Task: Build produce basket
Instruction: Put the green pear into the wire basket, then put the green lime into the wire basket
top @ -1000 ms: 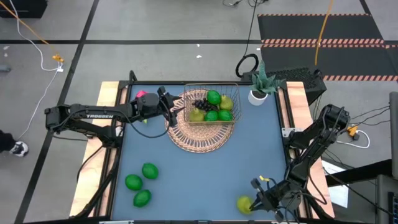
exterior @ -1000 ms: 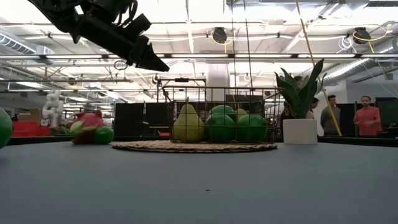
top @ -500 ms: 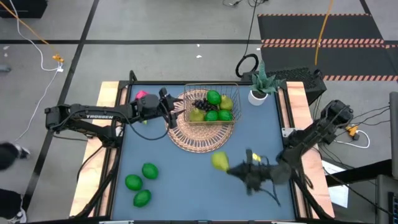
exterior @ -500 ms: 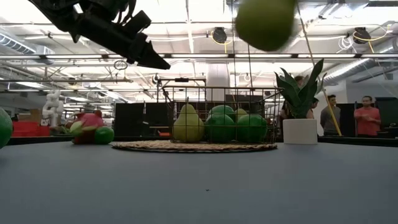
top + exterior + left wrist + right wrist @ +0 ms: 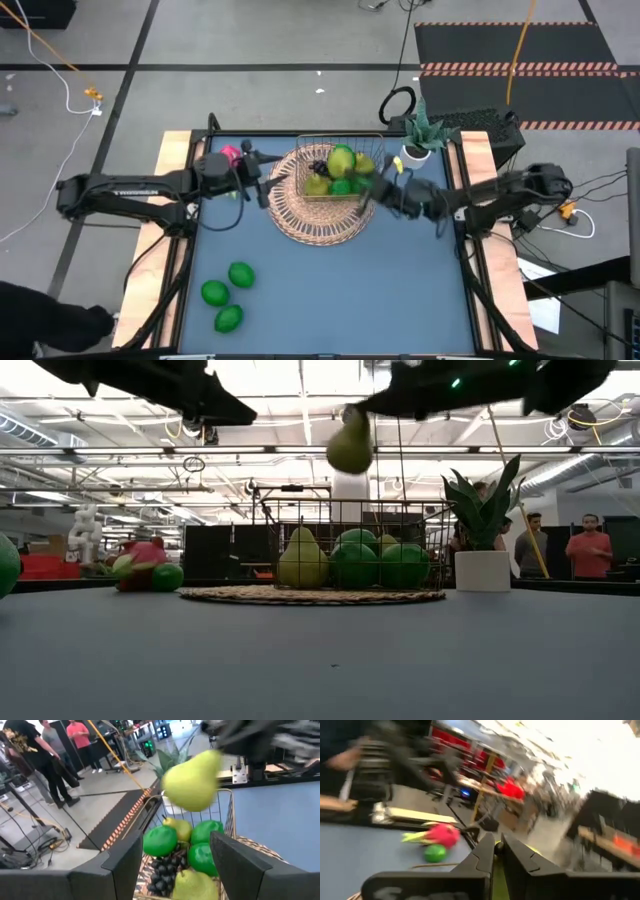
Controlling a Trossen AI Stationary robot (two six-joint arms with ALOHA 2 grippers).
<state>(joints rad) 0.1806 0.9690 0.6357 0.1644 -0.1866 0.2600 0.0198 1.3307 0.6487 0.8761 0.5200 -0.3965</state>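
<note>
A yellow-green pear [image 5: 350, 445] hangs over the copper wire basket [image 5: 300, 150], with my right gripper [image 5: 365, 183] shut on it. The left wrist view shows the same pear [image 5: 192, 780] above the fruit in the basket: limes [image 5: 160, 840], a grape bunch [image 5: 162, 875] and pears [image 5: 192, 885]. The basket stands on a round woven mat [image 5: 320, 220]. My left gripper [image 5: 262, 180] is open and raised just left of the basket, touching nothing. A pink dragon fruit [image 5: 140, 560] and a lime [image 5: 167, 577] lie on the table at the far left. My right gripper holds the pear by its narrow top end [image 5: 215, 757], pinched between the two fingers; blur hides whether it has the stem or the neck. The fingers reach in about level from the table's right. The pear hangs below them, wide end down, clear of the basket.
Three loose limes [image 5: 228, 296] lie near the table's front left corner. A potted plant in a white pot [image 5: 415, 140] stands at the far right, close to the right arm. People [image 5: 590, 550] stand in the room beyond the table.
My right gripper has swung from the table's near right corner toward the far edge and the basket, rising and tipping up, with the pear lifted clear and carried over the basket. My left gripper has drawn back toward the left edge and risen a little.
</note>
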